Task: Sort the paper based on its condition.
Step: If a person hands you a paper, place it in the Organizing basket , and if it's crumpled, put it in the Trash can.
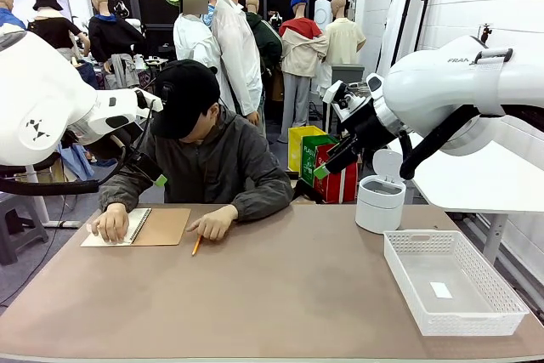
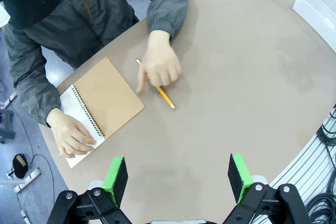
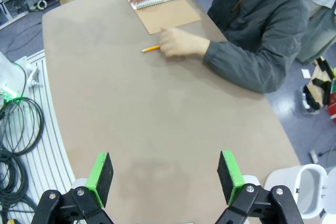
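Far left on the desk, a person's hand pins the paper in an open notebook, with a pencil by the other hand. The left end effector and the right end effector hover spread and empty. The arms had best wait for a freed sheet, judge its condition, then pinch one edge for the basket or the bin.
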You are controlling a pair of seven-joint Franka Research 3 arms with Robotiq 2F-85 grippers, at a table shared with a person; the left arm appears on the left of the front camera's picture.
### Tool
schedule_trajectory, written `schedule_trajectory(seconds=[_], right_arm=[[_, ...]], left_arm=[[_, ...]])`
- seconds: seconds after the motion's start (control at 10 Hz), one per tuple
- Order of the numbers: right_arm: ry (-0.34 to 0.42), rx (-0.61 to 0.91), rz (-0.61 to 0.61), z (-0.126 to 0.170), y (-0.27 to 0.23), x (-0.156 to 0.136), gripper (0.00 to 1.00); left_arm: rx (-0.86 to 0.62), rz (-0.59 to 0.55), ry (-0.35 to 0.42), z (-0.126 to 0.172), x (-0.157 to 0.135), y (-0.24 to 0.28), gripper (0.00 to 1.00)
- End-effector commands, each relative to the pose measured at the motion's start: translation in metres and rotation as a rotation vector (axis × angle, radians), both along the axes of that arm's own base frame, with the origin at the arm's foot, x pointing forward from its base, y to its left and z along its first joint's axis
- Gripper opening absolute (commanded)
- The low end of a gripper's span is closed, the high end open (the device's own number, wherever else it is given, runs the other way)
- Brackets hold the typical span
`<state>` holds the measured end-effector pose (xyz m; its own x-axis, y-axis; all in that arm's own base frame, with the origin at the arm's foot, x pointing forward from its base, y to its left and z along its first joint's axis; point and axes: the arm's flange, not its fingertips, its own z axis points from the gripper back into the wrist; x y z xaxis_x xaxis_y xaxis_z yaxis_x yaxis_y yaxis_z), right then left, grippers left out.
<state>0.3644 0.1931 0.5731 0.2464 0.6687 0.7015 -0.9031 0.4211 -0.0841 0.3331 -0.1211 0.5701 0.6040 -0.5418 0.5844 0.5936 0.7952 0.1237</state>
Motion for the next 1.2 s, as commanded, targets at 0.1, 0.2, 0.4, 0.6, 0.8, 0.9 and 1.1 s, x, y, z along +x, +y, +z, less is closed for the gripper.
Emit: schedule_trajectory(seconds=[0.1,0.2,0.4,0.6,0.8,0.9,1.1], right_arm=[[0.0,-0.002,-0.002,0.0007,0.0004,-0.0001,1.0],[0.0,-0.002,-0.002,0.0007,0.0004,-0.0001,1.0],[0.0,-0.002,-0.002,0.0007,0.0004,-0.0001,1.0],[0.0,-0.002,-0.002,0.0007,0.0004,-0.0001,1.0],[0.0,-0.002,-0.002,0.0007,0.0004,-0.0001,1.0],[0.0,-0.002,-0.002,0.0007,0.0004,-0.0001,1.0],[0.0,-0.002,-0.002,0.0007,0.0004,-0.0001,1.0]], left_arm=[[0.001,0.001,0.001,0.0002,0.0002,0.0012,1.0],[0.001,0.001,0.001,0.0002,0.0002,0.0012,1.0],[0.001,0.001,0.001,0.0002,0.0002,0.0012,1.0],[0.001,0.001,0.001,0.0002,0.0002,0.0012,1.0],[0.001,0.001,0.001,0.0002,0.0002,0.0012,1.0],[0.001,0.001,0.001,0.0002,0.0002,0.0012,1.0],[0.001,0.001,0.001,0.0002,0.0002,0.0012,1.0]])
